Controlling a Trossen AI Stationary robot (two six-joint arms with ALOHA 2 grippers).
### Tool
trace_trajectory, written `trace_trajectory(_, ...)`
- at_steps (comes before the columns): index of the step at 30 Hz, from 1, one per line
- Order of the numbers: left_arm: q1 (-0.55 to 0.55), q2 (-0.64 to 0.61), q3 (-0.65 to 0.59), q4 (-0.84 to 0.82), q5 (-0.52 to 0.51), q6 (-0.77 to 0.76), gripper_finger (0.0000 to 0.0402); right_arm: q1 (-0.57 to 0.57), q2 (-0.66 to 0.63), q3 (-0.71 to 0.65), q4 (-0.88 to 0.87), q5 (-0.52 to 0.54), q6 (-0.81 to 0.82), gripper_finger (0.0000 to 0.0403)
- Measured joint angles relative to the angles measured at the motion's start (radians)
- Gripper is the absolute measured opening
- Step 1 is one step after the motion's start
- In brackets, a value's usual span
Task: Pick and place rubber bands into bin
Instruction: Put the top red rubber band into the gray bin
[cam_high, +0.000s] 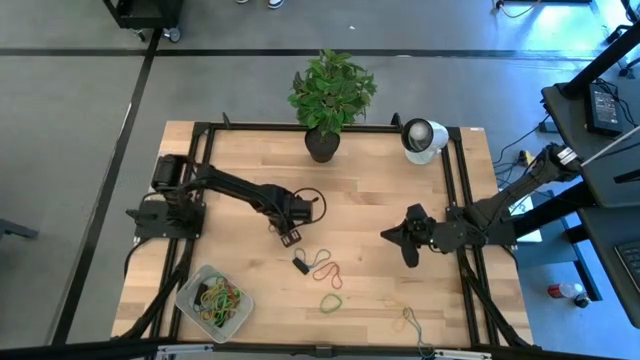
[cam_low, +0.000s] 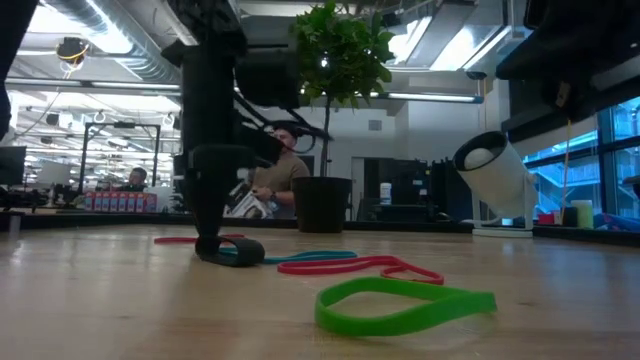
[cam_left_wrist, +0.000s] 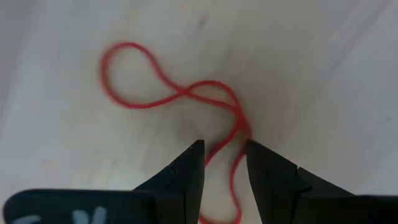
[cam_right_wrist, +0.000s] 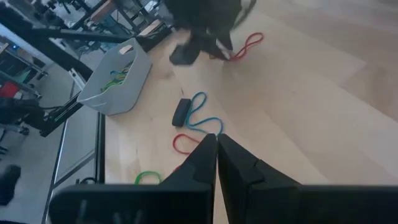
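Shallow translucent whitish plastic bin (cam_high: 190, 296), rectangular with rounded corners, sits tilted near the counter's front left corner; it holds a tangle of green, yellow and orange thin rubber bands (cam_high: 219, 298). Loose on the counter: a thin red rubber band (cam_left_wrist: 180, 93), twisted into a figure-eight, lying flat; a teal loop (cam_right_wrist: 200, 113) beside a second red loop (cam_high: 327, 271) near centre; a green loop (cam_high: 331, 300) just in front of those; a tan-yellow loop (cam_high: 411, 320) further right, near the front edge.
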Motion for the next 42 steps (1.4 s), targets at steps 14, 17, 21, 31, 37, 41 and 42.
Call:
trace_trajectory(14, -0.051, 0.042, 0.001, 0.017, -0.051, 0.053, 0.0087, -0.024, 0.0, 0.0, 0.041, 0.0, 0.0, 0.0019)
trace_trajectory(17, -0.053, 0.02, 0.0, 0.019, -0.055, 0.06, 0.0041, -0.024, 0.0, 0.0, 0.042, 0.0, 0.0, 0.0019)
trace_trajectory(21, -0.053, -0.016, -0.004, 0.024, -0.033, 0.06, 0.0006, -0.023, 0.0, 0.0, 0.042, 0.0, -0.002, 0.0019)
trace_trajectory(31, -0.059, -0.165, 0.088, 0.025, -0.095, 0.059, 0.0001, -0.023, 0.0, 0.0, 0.047, 0.0, -0.003, 0.0019)
trace_trajectory(37, -0.093, -0.249, 0.165, 0.027, -0.185, 0.056, 0.0001, -0.023, 0.0, 0.0, 0.047, -0.001, -0.004, 0.0019)
trace_trajectory(41, -0.143, -0.303, 0.203, 0.02, -0.217, 0.05, 0.0001, -0.023, 0.0, 0.0, 0.046, -0.001, -0.006, 0.0019)
trace_trajectory(42, -0.158, -0.318, 0.214, 0.014, -0.218, 0.048, 0.0001, -0.023, 0.0, 0.0, 0.043, -0.001, -0.007, 0.0019)
